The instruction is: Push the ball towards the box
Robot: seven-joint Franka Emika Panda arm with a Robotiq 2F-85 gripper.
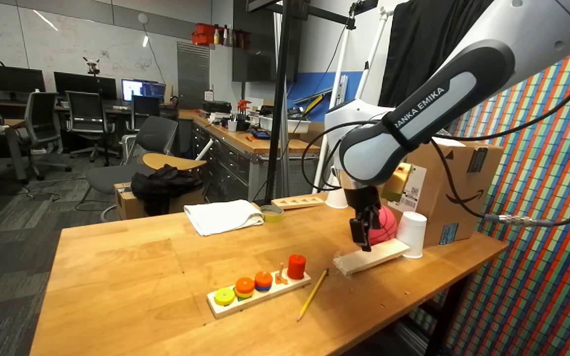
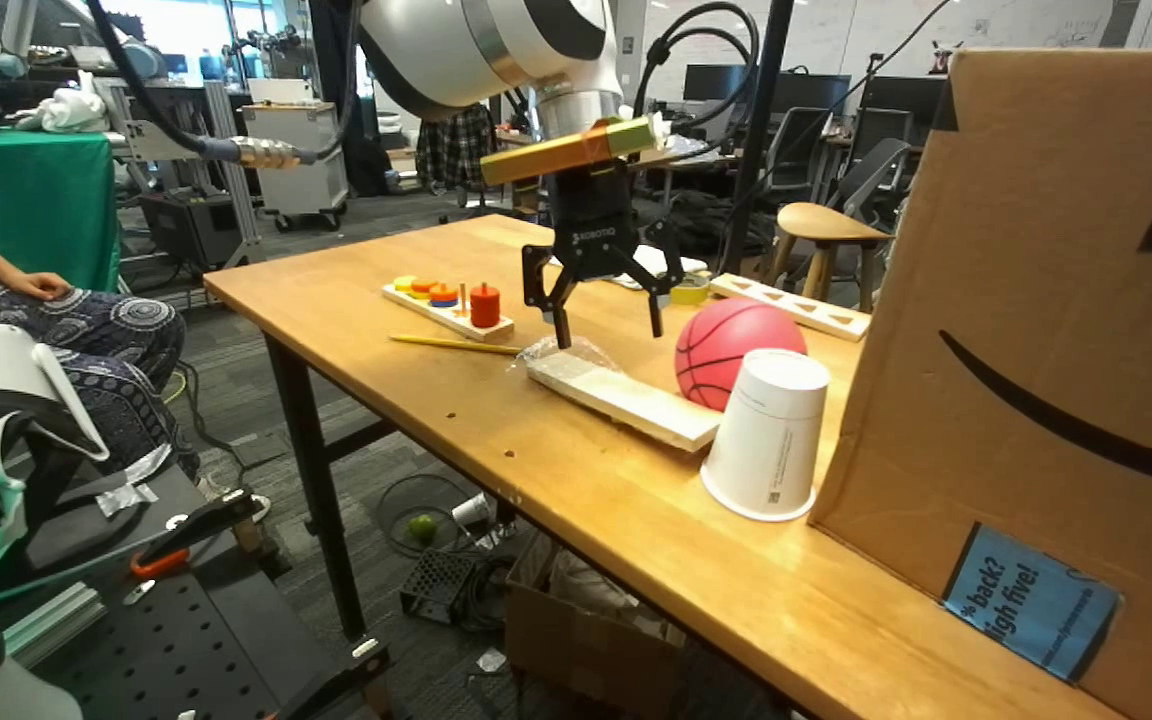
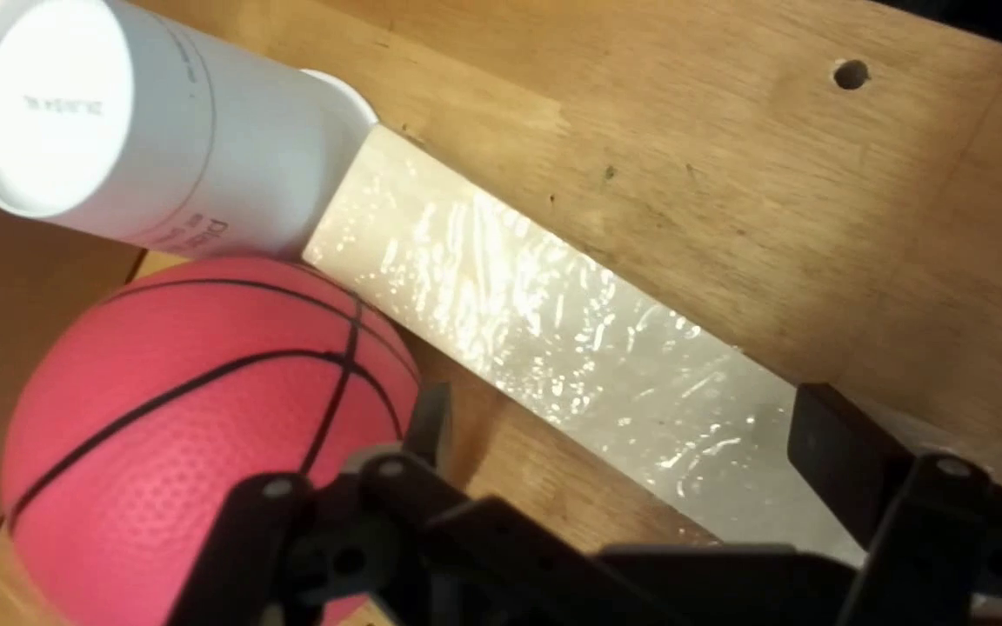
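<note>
The pink-red ball with black lines shows in both exterior views (image 1: 385, 225) (image 2: 736, 340) and in the wrist view (image 3: 197, 426). It rests on the table beside a white cup and a wooden block. The brown cardboard box (image 1: 458, 198) stands at the table's end, past the cup; it also shows in an exterior view (image 2: 1066, 290). My gripper (image 2: 610, 328) is open and empty above the block's end, beside the ball. In the wrist view my gripper (image 3: 627, 426) has one finger overlapping the ball's edge; whether it touches the ball I cannot tell.
A plastic-wrapped wooden block (image 2: 626, 400) lies under the gripper, its end by the upturned white cup (image 2: 771, 430). A ring stacker (image 1: 260, 291), a pencil (image 1: 313, 295), a white cloth (image 1: 223, 216), tape (image 1: 272, 213) and a slotted wooden board (image 1: 297, 202) lie on the table.
</note>
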